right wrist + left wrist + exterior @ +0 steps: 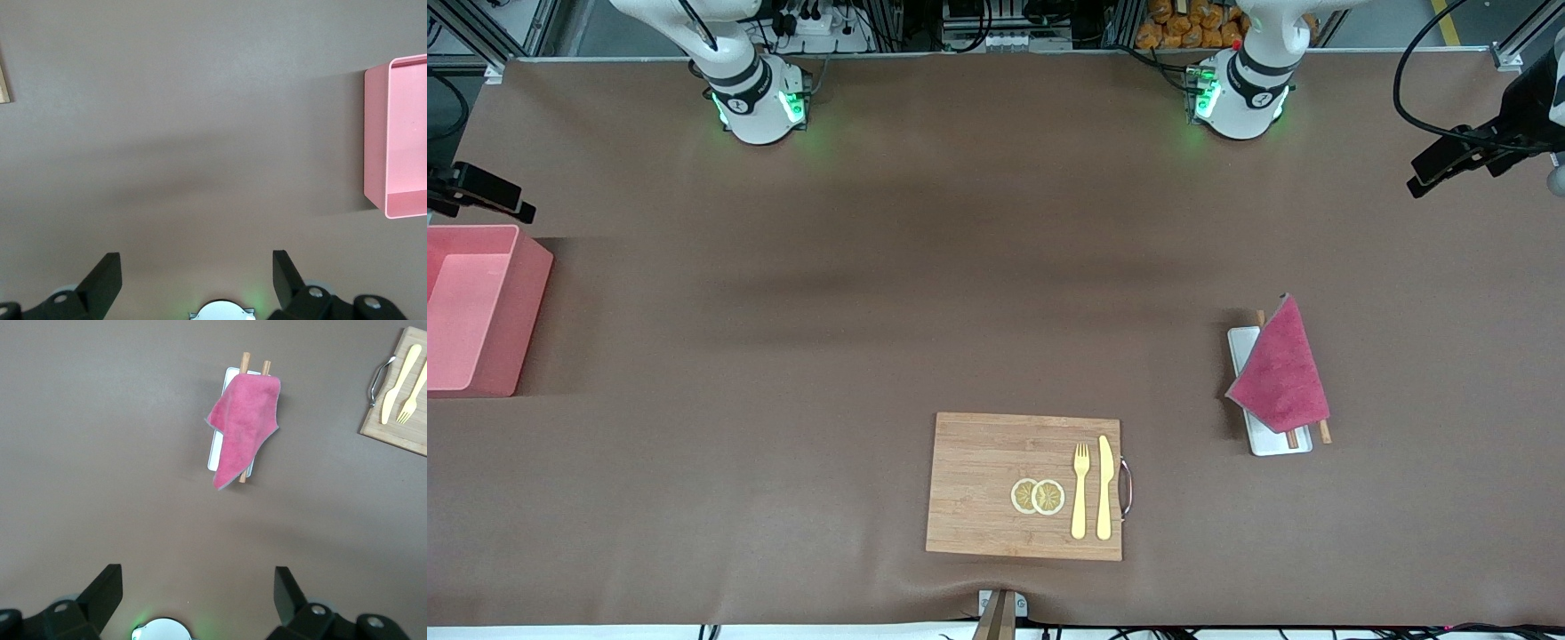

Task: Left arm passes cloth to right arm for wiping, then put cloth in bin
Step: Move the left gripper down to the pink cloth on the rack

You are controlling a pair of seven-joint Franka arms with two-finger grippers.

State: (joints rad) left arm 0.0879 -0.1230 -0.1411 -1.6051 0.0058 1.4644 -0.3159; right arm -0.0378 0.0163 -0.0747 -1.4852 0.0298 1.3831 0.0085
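- Front view: the fuzzy magenta-red cloth with a dark grey edge [1280, 369] lies draped over a white rectangular tray [1263, 440] and two wooden chopsticks [1324, 432], toward the left arm's end of the table.
- The pink rectangular plastic bin [476, 307] sits at the right arm's end of the table, well apart from the cloth.
- The wooden cutting board [978, 484] lies nearer to the front camera than the cloth. On it are two lemon slices [1038, 496], a yellow fork [1080, 489] and a yellow knife [1104, 487].
- Left wrist view: the left gripper [198, 597] hangs high over bare brown table [100, 453], fingers spread wide apart, holding nothing. The cloth, tray and board corner show below.
- Right wrist view: the right gripper [197, 279] hangs over bare table, fingers spread wide apart, holding nothing. The bin shows near the picture's edge.
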